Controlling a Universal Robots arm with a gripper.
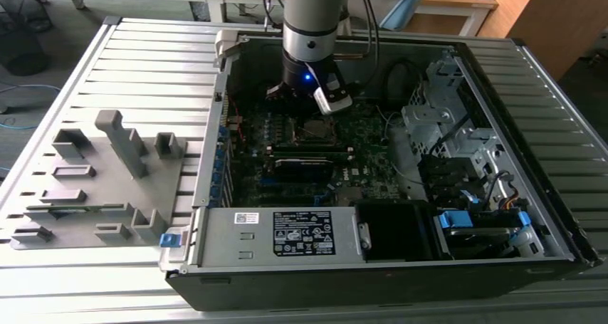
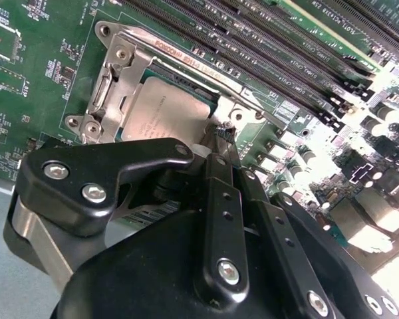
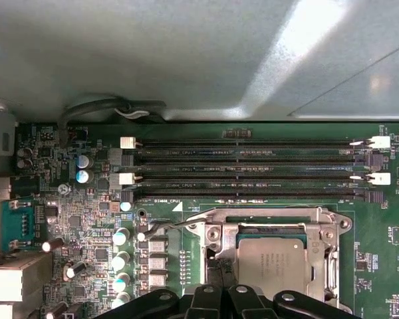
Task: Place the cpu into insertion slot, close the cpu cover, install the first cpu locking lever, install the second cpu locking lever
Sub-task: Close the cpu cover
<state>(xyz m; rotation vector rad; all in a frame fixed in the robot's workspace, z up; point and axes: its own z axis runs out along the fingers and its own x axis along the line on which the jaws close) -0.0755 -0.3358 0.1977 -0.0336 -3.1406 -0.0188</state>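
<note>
The cpu (image 2: pixel 165 121) lies flat in the insertion slot (image 1: pixel 317 129), its dull silver top facing up. The silvery cpu cover (image 2: pixel 112 83) is folded down around it and frames the chip (image 3: pixel 272 266) in both wrist views. A thin wire locking lever (image 3: pixel 163 226) sticks out from the socket's corner, away from the frame. My gripper (image 2: pixel 223 136) hangs low over the motherboard at the socket's edge, beside the cpu. Its two black fingers are pressed together with the tips at the cover's corner. I cannot tell whether they touch a lever.
The open computer case (image 1: pixel 532 196) walls in the motherboard (image 1: pixel 285 135) on all sides. Long black memory slots (image 3: pixel 246 167) run beside the socket. A power supply (image 1: pixel 285 233) and drive bays (image 1: pixel 475 189) fill the near and right parts. A grey fixture tray (image 1: pixel 95 181) stands at the exterior view's left.
</note>
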